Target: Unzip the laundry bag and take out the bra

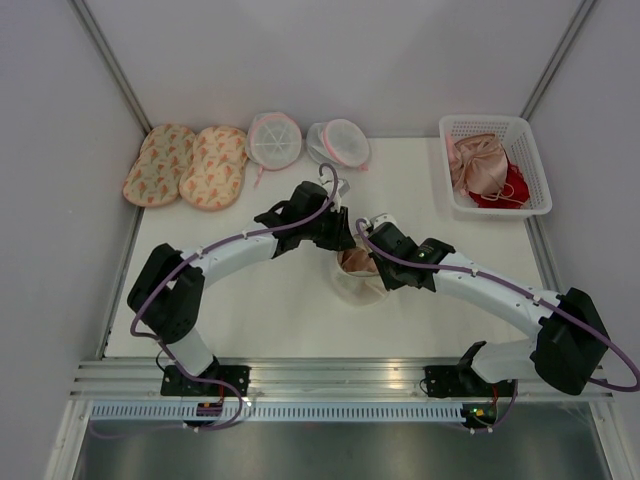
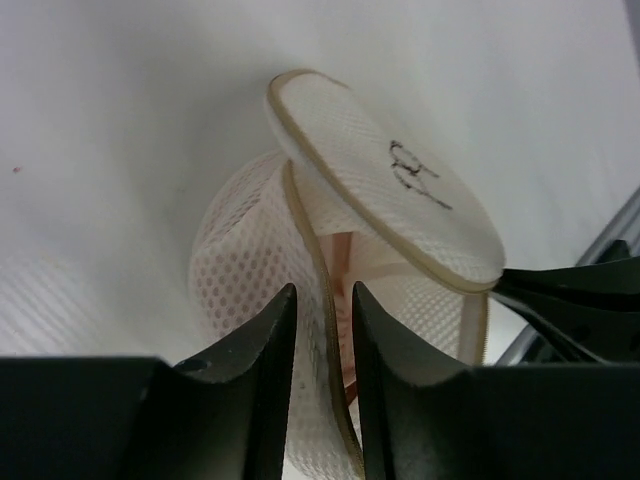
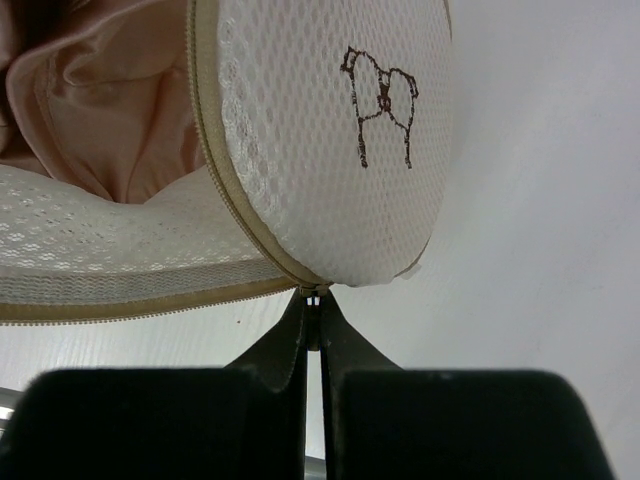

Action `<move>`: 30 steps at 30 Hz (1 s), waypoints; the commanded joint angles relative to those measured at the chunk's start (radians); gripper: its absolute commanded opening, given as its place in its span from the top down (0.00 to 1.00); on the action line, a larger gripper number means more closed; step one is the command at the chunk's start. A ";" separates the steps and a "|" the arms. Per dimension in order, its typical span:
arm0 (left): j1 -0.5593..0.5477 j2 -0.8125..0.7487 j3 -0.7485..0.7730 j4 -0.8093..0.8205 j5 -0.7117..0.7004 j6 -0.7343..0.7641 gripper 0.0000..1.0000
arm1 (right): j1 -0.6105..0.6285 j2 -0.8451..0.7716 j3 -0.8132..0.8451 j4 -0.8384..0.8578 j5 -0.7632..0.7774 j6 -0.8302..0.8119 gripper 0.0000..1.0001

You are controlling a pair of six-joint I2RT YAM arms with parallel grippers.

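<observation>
Right end effector [image 3: 313, 300]: fingers pressed together, clamped on the tan seam of the bag [image 3: 120, 240] where the lid [image 3: 300, 180] meets the lower shell. A small pale bit sits right at the fingertips. It may be the zip pull, but it is too small to say. Directly above the fingers the lid stands on edge, its dark mark [image 3: 380, 105] facing the wrist camera. Up and left of the fingers the two seams part and the shell gapes.

Left end effector [image 2: 322, 300]: closing on the lower shell's rim [image 2: 305, 240], the tan edging between the two fingers. Beyond them the lid tilts up and off to the right, open like a clam.

Bra [image 3: 100, 95]: inside the bag, up and left of the right fingers, pinkish fabric bunched in the lower shell. Neither end effector touches it. From above it shows as a pink patch in the mouth between the two end effectors.

The bag sits between both wrists, gripped by the right one only. Cannot tell whether it rests on the tabletop [image 1: 260, 320] or hangs just above it.

Progress, as judged: the mouth is wide enough to show fabric, so unzipping looks done or nearly so. Left to do: free one end effector, reach into the mouth, grip the bra and draw it clear. A basket [image 1: 485, 121], well beyond the right end effector, holds other garments.
</observation>
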 commanded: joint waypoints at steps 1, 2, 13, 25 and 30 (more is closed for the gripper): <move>-0.005 -0.010 0.016 -0.147 -0.148 0.139 0.66 | -0.001 -0.021 0.000 0.013 0.022 0.001 0.99; -0.005 -0.017 0.008 -0.148 -0.154 0.144 0.68 | -0.001 -0.021 0.000 0.013 0.022 0.003 0.99; -0.007 -0.085 -0.042 -0.116 -0.176 0.116 0.98 | -0.001 -0.015 0.006 -0.013 0.142 0.052 0.89; -0.013 -0.227 -0.170 -0.048 -0.085 0.006 0.98 | 0.021 -0.202 0.049 0.106 0.052 0.073 0.02; -0.070 -0.330 -0.243 -0.041 -0.133 -0.081 0.98 | 0.029 -0.095 0.091 0.167 0.032 0.066 0.02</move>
